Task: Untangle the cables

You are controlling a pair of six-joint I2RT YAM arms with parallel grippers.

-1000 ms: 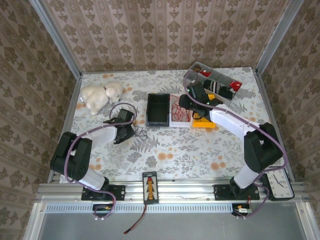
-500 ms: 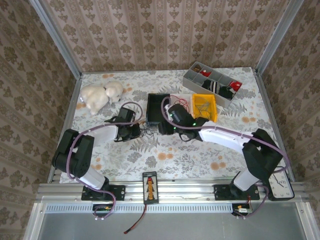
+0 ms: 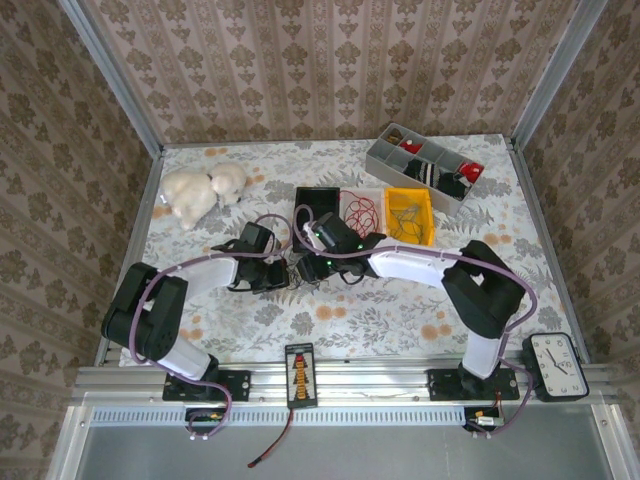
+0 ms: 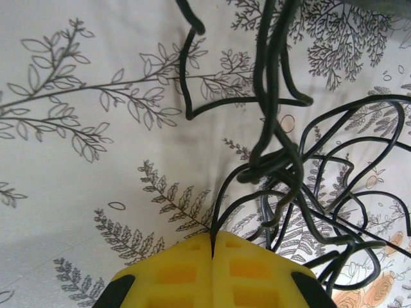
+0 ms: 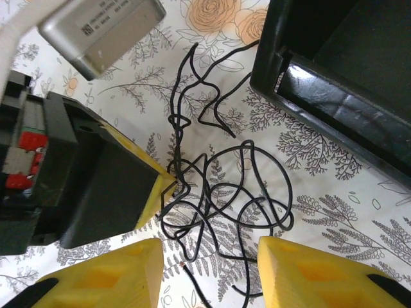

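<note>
Cables (image 4: 268, 96) — black tangle: left claw (image 4: 212, 242) pinches one strand at 9 o'clock, right claw (image 5: 210, 258) gapes wide (hard pull could tighten knots).

The left arm (image 3: 195, 270) and right arm (image 3: 415, 262) were smooth white shells joined by black motor housings, each trailed by a thin lilac hose (image 3: 268, 216). Small green lights (image 3: 328, 263) dotted the right wrist. The jaws carried yellow moulded pads (image 4: 173, 274) with square recesses and black corners.
</note>
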